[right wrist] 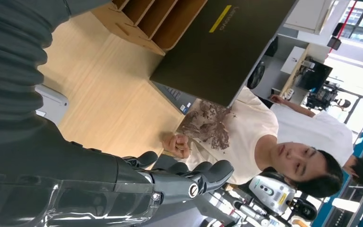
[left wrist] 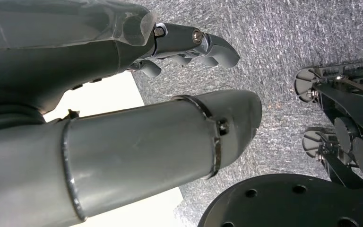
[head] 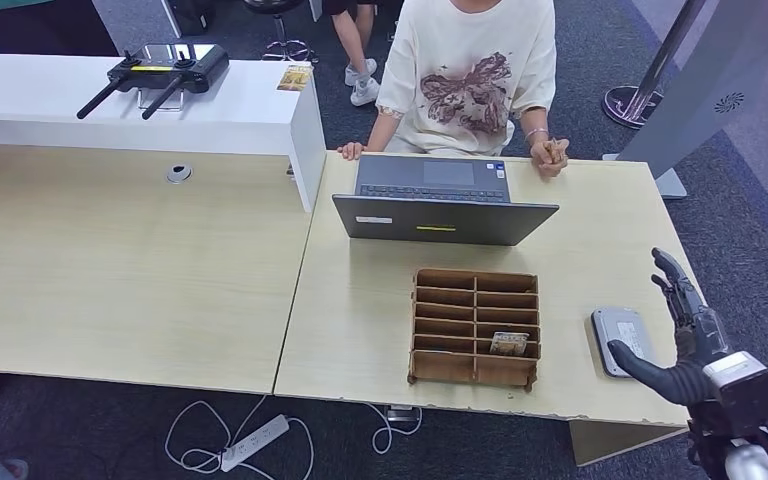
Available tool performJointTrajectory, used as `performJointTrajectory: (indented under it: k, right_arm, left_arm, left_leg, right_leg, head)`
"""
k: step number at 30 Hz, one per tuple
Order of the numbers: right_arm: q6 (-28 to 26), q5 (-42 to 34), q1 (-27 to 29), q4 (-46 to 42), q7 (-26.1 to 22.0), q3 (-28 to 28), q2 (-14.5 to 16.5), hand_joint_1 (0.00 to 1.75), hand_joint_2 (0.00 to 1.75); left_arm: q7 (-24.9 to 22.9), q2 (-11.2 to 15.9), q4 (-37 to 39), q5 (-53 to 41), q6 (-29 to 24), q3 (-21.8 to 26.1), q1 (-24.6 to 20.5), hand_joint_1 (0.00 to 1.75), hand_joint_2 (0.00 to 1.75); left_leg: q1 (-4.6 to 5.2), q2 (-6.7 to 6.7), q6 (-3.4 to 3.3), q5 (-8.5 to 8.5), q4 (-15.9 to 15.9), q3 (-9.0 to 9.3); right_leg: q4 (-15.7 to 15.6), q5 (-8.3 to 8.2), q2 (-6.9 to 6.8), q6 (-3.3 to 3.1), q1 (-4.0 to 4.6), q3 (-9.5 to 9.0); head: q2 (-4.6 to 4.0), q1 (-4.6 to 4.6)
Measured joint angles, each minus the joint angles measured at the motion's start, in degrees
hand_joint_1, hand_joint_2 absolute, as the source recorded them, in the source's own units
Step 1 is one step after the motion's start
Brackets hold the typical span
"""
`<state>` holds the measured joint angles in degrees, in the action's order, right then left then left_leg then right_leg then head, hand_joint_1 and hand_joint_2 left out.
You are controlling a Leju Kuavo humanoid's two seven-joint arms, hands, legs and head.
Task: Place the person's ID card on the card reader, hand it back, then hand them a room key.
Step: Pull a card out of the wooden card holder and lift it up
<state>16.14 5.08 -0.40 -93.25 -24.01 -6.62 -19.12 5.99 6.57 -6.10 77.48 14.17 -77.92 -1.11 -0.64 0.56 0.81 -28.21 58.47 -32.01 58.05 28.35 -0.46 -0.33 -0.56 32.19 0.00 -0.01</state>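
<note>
The grey card reader [head: 620, 338] lies flat near the table's right front corner. My right hand [head: 682, 335] hovers just right of it, fingers spread and empty; in the right wrist view this hand [right wrist: 170, 182] holds nothing, and the reader [right wrist: 51, 103] lies beside it. A wooden slotted organiser [head: 475, 327] stands left of the reader, with one card [head: 509, 343] upright in a front slot. A person in a cream shirt sits across the table, one hand [head: 550, 155] closed on the far edge; whether it holds an ID card is unclear. My left hand [left wrist: 189, 45] hangs empty over the floor.
An open laptop [head: 440, 205] stands between the person and the organiser, its screen back towards me. A white counter [head: 140, 100] at the far left carries a black remote controller [head: 160, 70]. A power strip [head: 255, 442] and cables lie on the carpet below the front edge.
</note>
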Motion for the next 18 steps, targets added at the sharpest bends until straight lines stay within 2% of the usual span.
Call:
performJointTrajectory:
  k: [11,18]
  right_arm:
    - [-2.0,6.1,2.3,-2.4,1.0,1.2,2.1,0.0,1.75]
    - [-6.1,13.1,3.5,-4.0,2.5,2.0,2.6,0.0,1.75]
  left_arm:
    - [0.0,-0.1,0.0,0.2,0.1,0.3,0.0,0.0,0.0]
    - [0.1,-0.1,0.0,0.1,0.1,0.3,0.0,0.0,0.0]
  left_leg:
    - [0.0,0.0,0.0,0.0,0.0,0.0]
    - [0.0,0.0,0.0,0.0,0.0,-0.01]
  right_leg:
    - [0.0,0.0,0.0,0.01,0.0,-0.01]
    - [0.0,0.0,0.0,0.0,0.0,0.0]
  head:
    - [0.0,0.01]
    - [0.0,0.01]
